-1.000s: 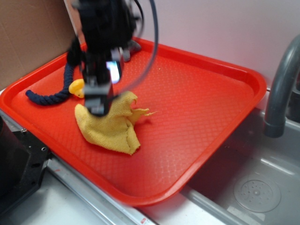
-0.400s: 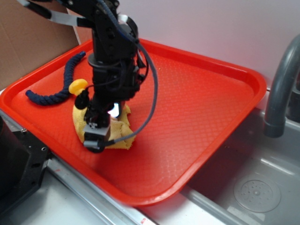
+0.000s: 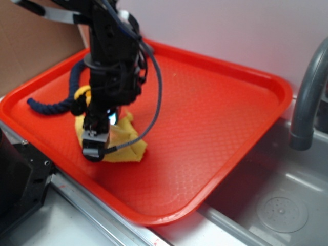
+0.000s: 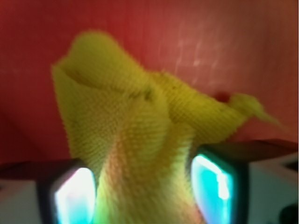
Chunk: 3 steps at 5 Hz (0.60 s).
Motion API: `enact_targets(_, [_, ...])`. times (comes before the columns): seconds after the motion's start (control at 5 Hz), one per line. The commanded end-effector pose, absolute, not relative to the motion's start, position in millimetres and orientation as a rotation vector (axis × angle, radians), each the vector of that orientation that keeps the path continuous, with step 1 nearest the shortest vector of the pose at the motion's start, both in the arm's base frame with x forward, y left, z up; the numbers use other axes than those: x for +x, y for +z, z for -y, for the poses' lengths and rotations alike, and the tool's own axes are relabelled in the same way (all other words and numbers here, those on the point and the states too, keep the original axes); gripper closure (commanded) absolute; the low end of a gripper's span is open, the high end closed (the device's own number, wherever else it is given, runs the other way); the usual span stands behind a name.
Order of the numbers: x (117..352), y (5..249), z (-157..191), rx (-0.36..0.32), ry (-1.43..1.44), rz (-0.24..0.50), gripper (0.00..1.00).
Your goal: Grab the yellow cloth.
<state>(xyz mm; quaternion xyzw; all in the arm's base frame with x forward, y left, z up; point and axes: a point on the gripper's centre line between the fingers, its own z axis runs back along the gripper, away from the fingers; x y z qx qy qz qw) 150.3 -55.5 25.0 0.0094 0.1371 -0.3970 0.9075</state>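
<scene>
the yellow cloth [image 3: 123, 143] lies bunched up near the front left of the red tray [image 3: 215, 113], close to the tray's near rim. the gripper [image 3: 96, 146] is down on its left part, so from the exterior view only the right side of the cloth shows, a crumpled wedge that narrows toward the lower right. its long axis seems to run from upper left to lower right across the tray, though the arm hides too much to be sure.

in the wrist view the yellow cloth [image 4: 135, 140] rises between the two fingers [image 4: 70, 196], which press in on it from either side (their inner faces glow teal). the fabric is pinched into a narrow waist at the bottom of the view and fans out above into a folded peak at the upper left, with a thin frayed corner trailing off to the right. the gripper [image 4: 142, 196] is closed around this fold.

behind the arm, a small yellow duck [image 3: 82, 94] sits just above the cloth, and a dark blue rope [image 3: 56, 105] curves along the tray's left side. a grey faucet [image 3: 307, 97] stands over the sink [image 3: 277, 205] to the right of the tray.
</scene>
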Motion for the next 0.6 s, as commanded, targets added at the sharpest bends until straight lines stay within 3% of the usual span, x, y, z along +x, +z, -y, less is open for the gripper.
enact_targets(0.0, [122, 11, 35, -0.009, -0.683, -0.333, 1.0])
enact_targets(0.4, [161, 101, 43, 0.058, -0.458, -0.193, 1.0])
